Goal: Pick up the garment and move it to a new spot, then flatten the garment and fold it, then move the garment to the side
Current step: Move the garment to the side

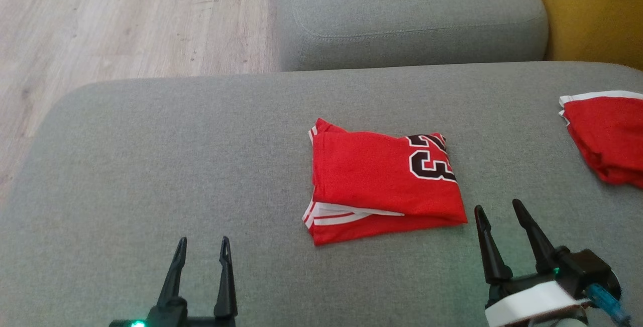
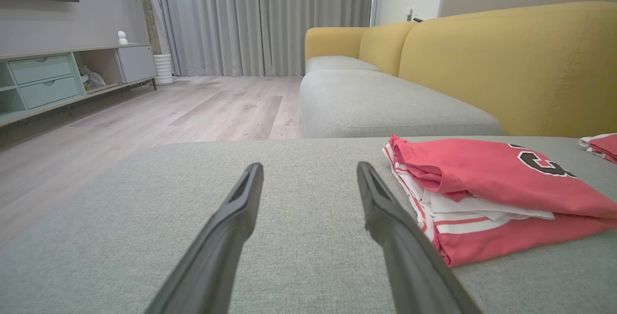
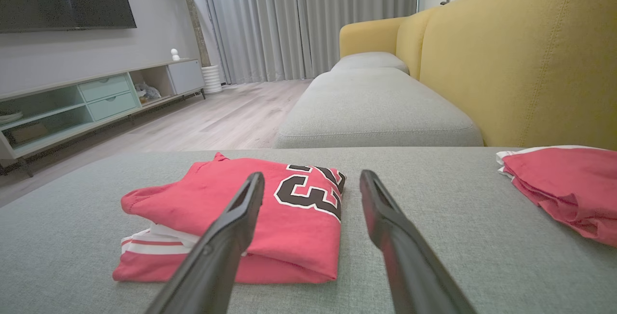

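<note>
A red jersey (image 1: 382, 184) with black number print and white-striped trim lies folded into a compact rectangle in the middle of the grey sofa seat (image 1: 150, 166). It also appears in the left wrist view as the folded jersey (image 2: 487, 193) and in the right wrist view as the jersey (image 3: 250, 217). My left gripper (image 1: 202, 247) is open, low at the front, well left of the jersey and holding nothing. My right gripper (image 1: 499, 209) is open just off the jersey's near right corner, apart from it and empty.
A second red garment (image 1: 608, 136) with white trim lies at the seat's right edge. Another grey seat cushion (image 1: 402, 15) lies beyond, with a yellow backrest (image 1: 593, 10) to the right. Wooden floor (image 1: 100, 25) runs along the left, with a TV cabinet (image 2: 58, 77) farther off.
</note>
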Motion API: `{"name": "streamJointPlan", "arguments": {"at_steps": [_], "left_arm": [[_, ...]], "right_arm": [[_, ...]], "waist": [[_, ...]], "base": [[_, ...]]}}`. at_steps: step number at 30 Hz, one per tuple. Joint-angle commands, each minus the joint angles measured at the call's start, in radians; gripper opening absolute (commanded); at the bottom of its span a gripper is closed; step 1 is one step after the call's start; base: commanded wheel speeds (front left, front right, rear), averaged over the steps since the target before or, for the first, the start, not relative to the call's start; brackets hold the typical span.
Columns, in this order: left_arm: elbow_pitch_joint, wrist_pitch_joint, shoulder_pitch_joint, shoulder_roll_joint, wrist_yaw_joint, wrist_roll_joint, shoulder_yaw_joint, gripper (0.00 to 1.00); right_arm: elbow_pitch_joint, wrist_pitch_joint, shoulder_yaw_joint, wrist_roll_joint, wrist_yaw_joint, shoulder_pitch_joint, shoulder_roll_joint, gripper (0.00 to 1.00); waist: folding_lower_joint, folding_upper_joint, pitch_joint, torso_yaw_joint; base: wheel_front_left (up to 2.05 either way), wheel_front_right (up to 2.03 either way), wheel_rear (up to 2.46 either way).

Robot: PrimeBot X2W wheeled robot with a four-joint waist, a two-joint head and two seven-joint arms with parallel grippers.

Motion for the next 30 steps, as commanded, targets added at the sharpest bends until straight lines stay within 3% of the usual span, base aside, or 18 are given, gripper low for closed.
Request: {"name": "streamJointPlan", "arguments": {"at_steps": [1, 10, 15, 23, 30], "left_arm": [[-0.031, -0.005, -0.03, -0.007, 0.005, -0.006, 0.032, 1.0], [-0.048, -0.005, -0.043, -0.007, 0.009, -0.006, 0.019, 1.0], [-0.069, -0.005, -0.076, -0.007, 0.016, -0.006, 0.0, 1.0], [-0.059, -0.005, -0.153, -0.007, 0.017, -0.001, -0.045, 1.0], [-0.049, -0.005, -0.189, -0.007, 0.022, 0.001, -0.064, 1.0]], "right_arm": [[-0.027, -0.009, 0.016, -0.009, -0.001, -0.019, -0.009, 1.0], [0.02, -0.009, 0.006, -0.008, -0.001, -0.063, -0.006, 1.0], [0.087, -0.009, 0.006, 0.008, -0.001, -0.163, -0.019, 1.0], [0.32, 0.031, 0.062, 0.124, -0.001, -0.428, -0.028, 1.0], [0.497, 0.145, 0.106, 0.157, -0.001, -0.505, -0.013, 1.0]], "waist": [[0.0, 0.0, 0.003, 0.0], [0.0, 0.0, 0.051, 0.003], [0.0, 0.0, 0.132, 0.008], [0.0, 0.0, 0.251, 0.014], [0.0, 0.0, 0.283, 0.02]], "base": [[0.0, 0.0, 0.0], [0.0, 0.0, 0.0], [0.0, 0.0, 0.0], [0.0, 0.0, 0.0], [0.0, 0.0, 0.0]]}}
